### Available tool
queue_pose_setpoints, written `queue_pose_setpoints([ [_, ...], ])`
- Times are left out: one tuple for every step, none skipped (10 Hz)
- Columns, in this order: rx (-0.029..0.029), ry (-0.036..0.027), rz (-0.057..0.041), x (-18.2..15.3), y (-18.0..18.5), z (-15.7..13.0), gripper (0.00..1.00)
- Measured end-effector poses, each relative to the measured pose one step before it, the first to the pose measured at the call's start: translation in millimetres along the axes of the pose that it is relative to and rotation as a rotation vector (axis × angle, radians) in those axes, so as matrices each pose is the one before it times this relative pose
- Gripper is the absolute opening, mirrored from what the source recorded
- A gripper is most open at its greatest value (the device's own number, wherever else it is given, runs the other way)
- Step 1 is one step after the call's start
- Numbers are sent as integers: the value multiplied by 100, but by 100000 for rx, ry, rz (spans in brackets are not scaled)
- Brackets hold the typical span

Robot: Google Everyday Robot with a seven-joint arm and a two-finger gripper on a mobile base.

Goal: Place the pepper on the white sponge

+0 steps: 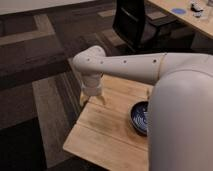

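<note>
My gripper (93, 100) hangs from the white arm over the far left corner of the light wooden table (107, 132). Its two tan fingertips (83, 99) stand apart and point down, with nothing visible between them, so it looks open and empty. The pepper and the white sponge do not show; my arm's large white body covers the right part of the table. A round dark-blue patterned bowl (139, 118) sits on the table to the right of the gripper, partly hidden by the arm.
The table's left and front edges drop to dark patterned carpet (35, 75). A black office chair (132, 22) stands behind the table. A long desk (185, 17) with small items runs along the top right.
</note>
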Motion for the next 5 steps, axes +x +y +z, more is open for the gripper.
queue_pose_setpoints([
  [2609,-1155,-997,-1284,-2319,-1192,65],
  [2361,-1063,610,-919,-2229,-1002,65],
  [-404,102,-482,28,388,-25,65],
  [297,-175,309,-32,-281,5,65],
  [-92,32,-279,-6,198,-7,65],
])
